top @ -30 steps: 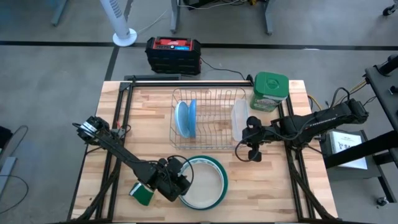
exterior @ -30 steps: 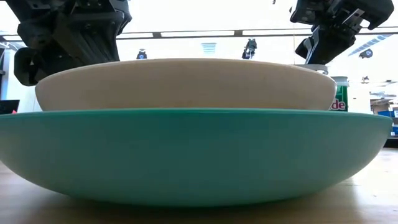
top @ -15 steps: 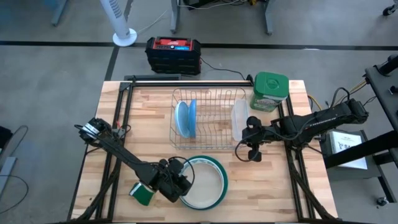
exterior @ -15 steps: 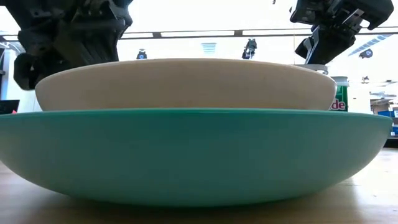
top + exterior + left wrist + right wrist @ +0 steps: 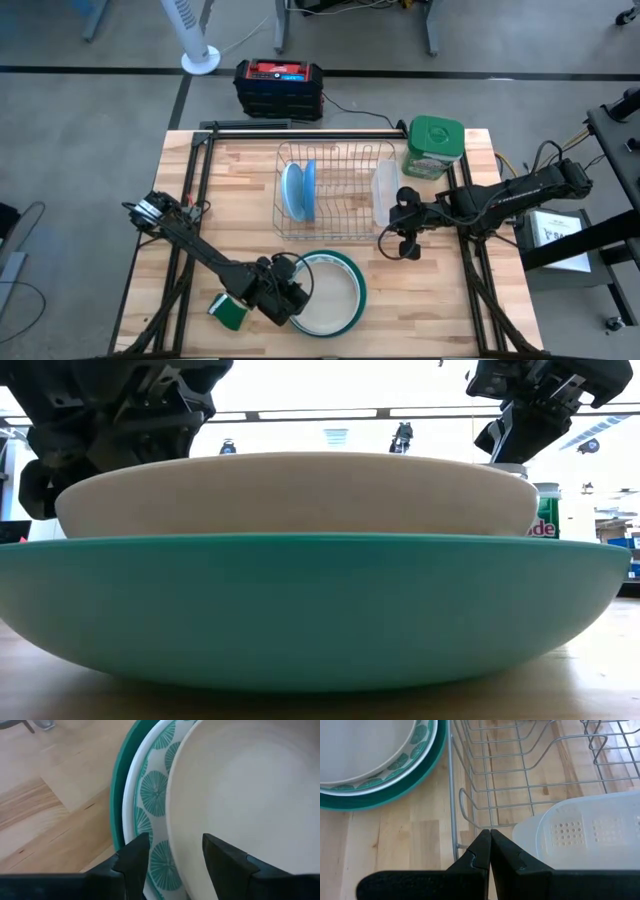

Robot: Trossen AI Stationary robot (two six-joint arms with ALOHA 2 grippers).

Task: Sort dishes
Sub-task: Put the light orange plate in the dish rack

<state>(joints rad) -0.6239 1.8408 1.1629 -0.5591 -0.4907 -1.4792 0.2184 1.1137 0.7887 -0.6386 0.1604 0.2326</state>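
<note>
Three dishes stacked: near the table's front edge.
Teal-rimmed plate (image 5: 349, 277): largest, bottom; rigid, glossy, likely slippery.
Cream plate (image 5: 250, 795): nested inside; probably breakable; grip its rim.
Left gripper (image 5: 172, 852): jaws apart, straddling the cream rim.
Right gripper (image 5: 490, 847): closed, empty, beside the wire rack (image 5: 335, 190).

The scene was evenly and brightly lit from overhead. In the low view, the ceiling behind was blown out to near white, with strip lights (image 5: 330, 413) seen as bright bands, and the arms above were reduced to dark silhouettes against it. The teal-backed plate (image 5: 300, 610) filling that view was rendered softly, being very close to the lens. Only faint, short shadows were cast on the wooden table (image 5: 240, 190). In the left wrist view, the near fingers (image 5: 135, 860) were dark.
</note>
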